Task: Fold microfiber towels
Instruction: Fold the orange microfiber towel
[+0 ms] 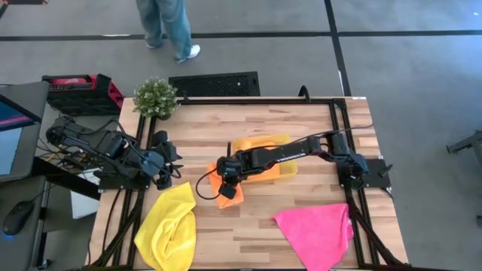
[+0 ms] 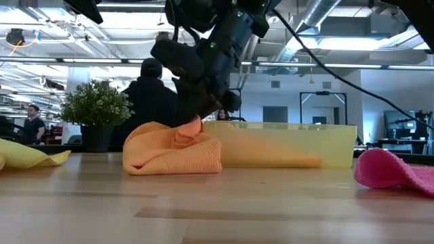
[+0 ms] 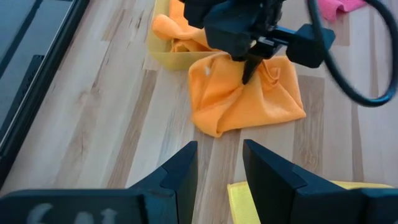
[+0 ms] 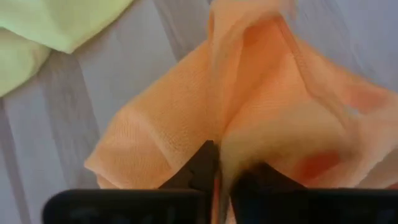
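An orange towel (image 1: 228, 194) lies crumpled on the table in front of the translucent yellow tray (image 1: 285, 170). My right gripper (image 1: 226, 183) stands over it, pointing down, shut on the cloth; it also shows in the low view (image 2: 195, 120). A second orange towel (image 3: 174, 31) lies in the tray. A bright yellow towel (image 1: 169, 226) lies bunched at the near left and a hot pink towel (image 1: 316, 229) at the near right. My left gripper (image 3: 217, 168) is open and empty at the table's left side, facing the orange towel. My right gripper pinches a raised fold (image 4: 219, 134) near the middle of the orange towel between its two fingers. The fingers come from above, pointing down. The cloth rises in a peak to the fingers (image 2: 190, 129), and the rest of the towel lies slack on the table.
A potted plant (image 1: 156, 96) stands at the table's far left corner. A person stands on the floor beyond the far edge (image 1: 169, 26). Bare wood shows between the yellow and pink towels (image 1: 241, 233).
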`<state>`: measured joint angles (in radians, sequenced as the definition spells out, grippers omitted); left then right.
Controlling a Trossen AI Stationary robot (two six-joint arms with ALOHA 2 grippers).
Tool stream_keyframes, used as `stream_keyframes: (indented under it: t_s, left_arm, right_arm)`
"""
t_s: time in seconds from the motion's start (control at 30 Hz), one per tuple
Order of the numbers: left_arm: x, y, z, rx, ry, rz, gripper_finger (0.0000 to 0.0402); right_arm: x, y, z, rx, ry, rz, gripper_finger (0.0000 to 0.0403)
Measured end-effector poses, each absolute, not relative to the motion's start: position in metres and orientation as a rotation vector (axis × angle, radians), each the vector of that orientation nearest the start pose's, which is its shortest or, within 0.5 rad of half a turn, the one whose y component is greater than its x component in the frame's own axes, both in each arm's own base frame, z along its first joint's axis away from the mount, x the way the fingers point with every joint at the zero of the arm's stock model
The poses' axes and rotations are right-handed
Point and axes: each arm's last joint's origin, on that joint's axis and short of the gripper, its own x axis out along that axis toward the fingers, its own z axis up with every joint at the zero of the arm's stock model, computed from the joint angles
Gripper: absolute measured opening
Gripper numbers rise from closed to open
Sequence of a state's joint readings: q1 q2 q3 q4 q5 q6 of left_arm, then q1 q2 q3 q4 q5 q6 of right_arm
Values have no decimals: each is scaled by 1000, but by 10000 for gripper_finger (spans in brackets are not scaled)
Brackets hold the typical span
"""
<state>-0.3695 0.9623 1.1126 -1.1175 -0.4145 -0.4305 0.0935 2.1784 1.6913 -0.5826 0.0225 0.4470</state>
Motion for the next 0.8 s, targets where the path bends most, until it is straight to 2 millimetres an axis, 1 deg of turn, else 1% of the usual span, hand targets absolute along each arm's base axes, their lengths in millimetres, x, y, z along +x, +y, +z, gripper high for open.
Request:
stream_keyframes:
  t_s: [0.1,0.3,0.43,0.53,0.57,0.8]
  left_arm:
    - [150,-45,339,-32,859,230,121]
    - [149,-46,338,-36,863,223,121]
    - [149,-46,338,-37,862,222,121]
    - [149,-46,338,-36,863,222,121]
    - [149,-46,338,-36,863,222,121]
    - [150,-46,336,-47,876,235,121]
  right_arm:
    - [460,39,173,350,1064,-185,93]
    - [460,41,174,360,1069,-165,174]
    - [459,37,184,412,1058,-113,215]
    - [453,33,195,426,1074,-115,231]
    - [454,31,200,430,1055,-113,234]
    - [441,29,233,393,1019,-83,231]
